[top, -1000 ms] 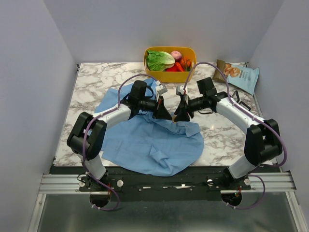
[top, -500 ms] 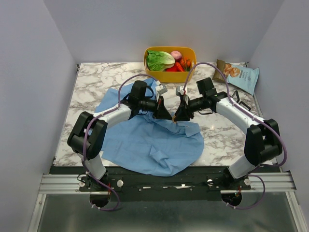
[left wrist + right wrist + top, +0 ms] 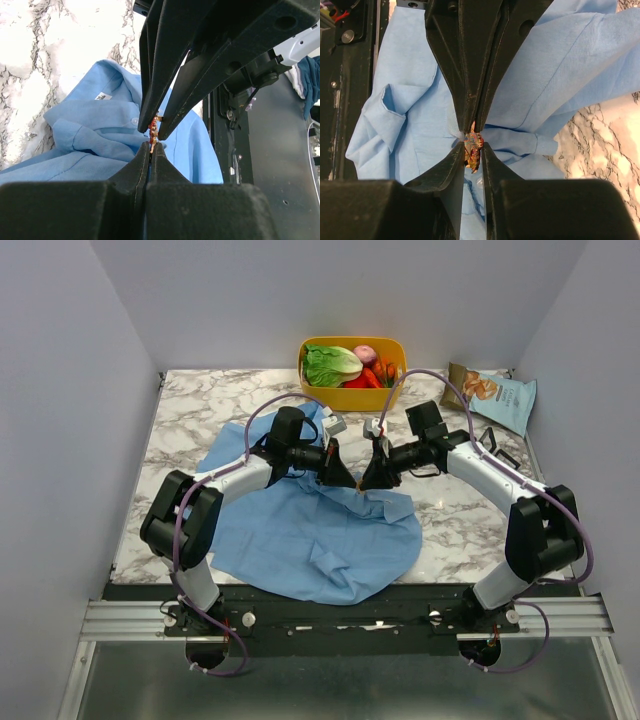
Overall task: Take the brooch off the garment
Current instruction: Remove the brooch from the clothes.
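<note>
The light-blue garment [image 3: 320,540] lies crumpled on the marble table, with both grippers meeting tip to tip over its upper middle. My left gripper [image 3: 151,148] is shut above the cloth, and the tiny pale orange-tan brooch [image 3: 151,146] is nipped at its tips. From the left wrist, the brooch [image 3: 473,125] shows as a small tan point between the left fingers [image 3: 465,75]. A brighter red-orange ornament [image 3: 473,150] sits right against it. My right gripper [image 3: 474,146] is still closing its jaws around that ornament. From above the brooch [image 3: 359,491] is a speck.
A yellow tub [image 3: 350,400] of vegetables stands at the back centre. A snack bag [image 3: 500,395] lies at the back right. Bare marble table [image 3: 200,410] shows left and right of the shirt.
The right gripper's jaws have narrowed around the red-orange ornament. Both arms have stayed in place and the left gripper has stayed shut.
</note>
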Action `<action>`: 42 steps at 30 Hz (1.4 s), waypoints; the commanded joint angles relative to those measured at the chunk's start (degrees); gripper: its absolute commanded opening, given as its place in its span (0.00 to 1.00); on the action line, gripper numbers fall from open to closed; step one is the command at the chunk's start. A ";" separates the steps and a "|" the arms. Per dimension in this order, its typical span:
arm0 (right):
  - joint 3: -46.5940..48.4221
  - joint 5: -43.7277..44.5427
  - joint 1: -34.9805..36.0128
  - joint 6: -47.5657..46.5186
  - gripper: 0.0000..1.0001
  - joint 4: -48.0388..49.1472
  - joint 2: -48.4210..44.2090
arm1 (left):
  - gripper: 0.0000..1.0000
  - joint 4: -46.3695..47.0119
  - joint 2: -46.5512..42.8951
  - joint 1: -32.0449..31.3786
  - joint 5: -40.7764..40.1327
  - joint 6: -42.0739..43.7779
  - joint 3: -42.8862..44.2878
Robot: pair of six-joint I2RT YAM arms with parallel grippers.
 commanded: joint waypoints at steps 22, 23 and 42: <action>0.52 4.08 0.30 2.79 0.22 4.93 -0.60 | 0.00 1.58 0.91 -0.47 2.80 -1.82 0.64; 0.52 3.99 0.30 2.79 0.22 4.93 -0.69 | 0.00 1.58 0.91 -0.39 2.80 -1.82 0.64; 0.52 4.17 0.30 2.79 0.20 4.93 -1.30 | 0.00 1.49 1.53 -1.44 2.54 -1.99 0.82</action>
